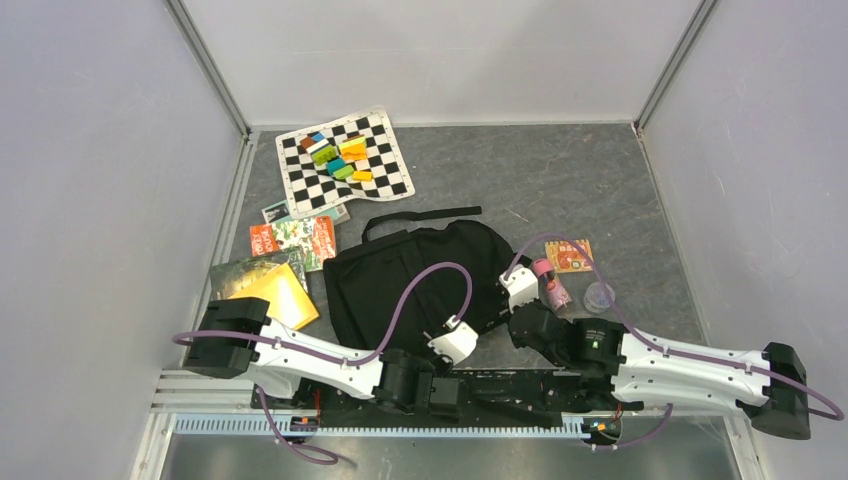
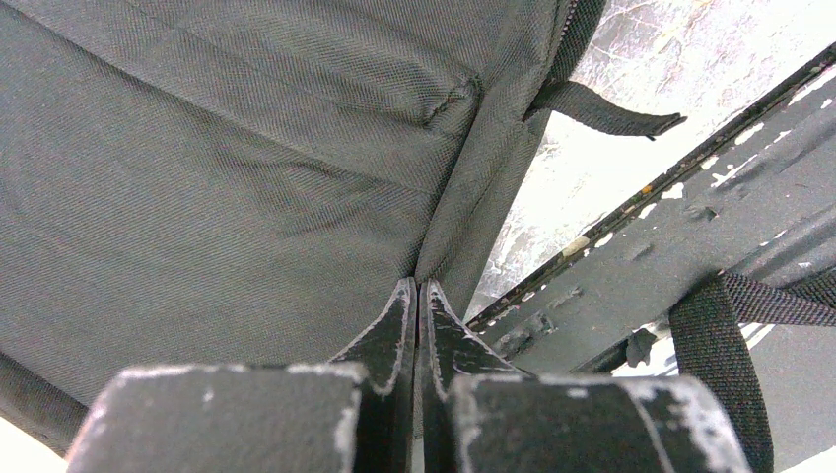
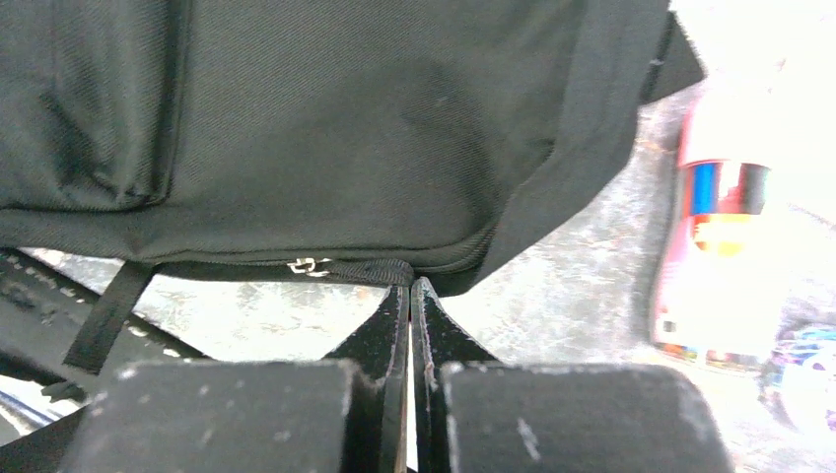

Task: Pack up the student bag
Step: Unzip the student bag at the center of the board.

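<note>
Left gripper: jaws closed, tips at a fold of bag fabric. Right gripper: jaws closed, tips at bag's zip edge. Whether anything is pinched cannot be told. Bag: laid flat on table. Books left of bag; bottle right; chessboard beyond.

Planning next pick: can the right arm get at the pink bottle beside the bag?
Probably yes: the bottle sits just right of the right gripper, with bare table between. The shut gripper must leave the edge of the bag and open first.
</note>
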{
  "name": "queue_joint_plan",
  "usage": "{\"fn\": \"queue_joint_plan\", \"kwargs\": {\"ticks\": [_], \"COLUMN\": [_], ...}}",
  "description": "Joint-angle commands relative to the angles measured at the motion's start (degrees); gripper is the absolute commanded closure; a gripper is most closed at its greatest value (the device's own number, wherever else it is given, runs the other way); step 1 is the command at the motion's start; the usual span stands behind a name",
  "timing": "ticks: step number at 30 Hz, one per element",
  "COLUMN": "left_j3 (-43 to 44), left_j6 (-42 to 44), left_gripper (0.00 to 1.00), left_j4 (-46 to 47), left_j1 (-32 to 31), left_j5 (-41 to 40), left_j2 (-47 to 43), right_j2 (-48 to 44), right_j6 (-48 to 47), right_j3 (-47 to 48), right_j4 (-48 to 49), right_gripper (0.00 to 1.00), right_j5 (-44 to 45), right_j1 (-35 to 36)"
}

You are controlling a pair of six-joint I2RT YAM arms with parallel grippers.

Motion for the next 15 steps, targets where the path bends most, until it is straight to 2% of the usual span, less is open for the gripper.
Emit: {"fn": "queue_joint_plan", "kwargs": {"ticks": [1, 5, 10, 15], "left_j3": [0.58, -0.45, -1.80, -3.47], "left_j6": [0.35, 3.07, 3.42, 4.22], "left_gripper": [0.98, 0.98, 0.98, 0.98], "left_j4": [-0.64, 2.51, 4.40, 5.04], "left_j1": [-0.29, -0.30, -0.29, -0.29], "left_j5": [-2.32, -0.10, 1.24, 3.18], "left_j2": [-0.03, -1.29, -3.55, -5.36], "right_j2": [0.87, 3.37, 4.56, 4.67], "right_j6": [-2.40, -4.17, -7.76, -9.26], "right_j3": [4.57, 5.98, 6.16, 7.18], "right_j4": [-4.88, -6.73, -6.56, -5.54], "right_gripper": [1.00, 1.00, 1.00, 1.00], "right_j5": [8.50, 8.41, 5.06, 5.70], "right_j1": [-0.48, -4.18, -12.14, -15.24]}}
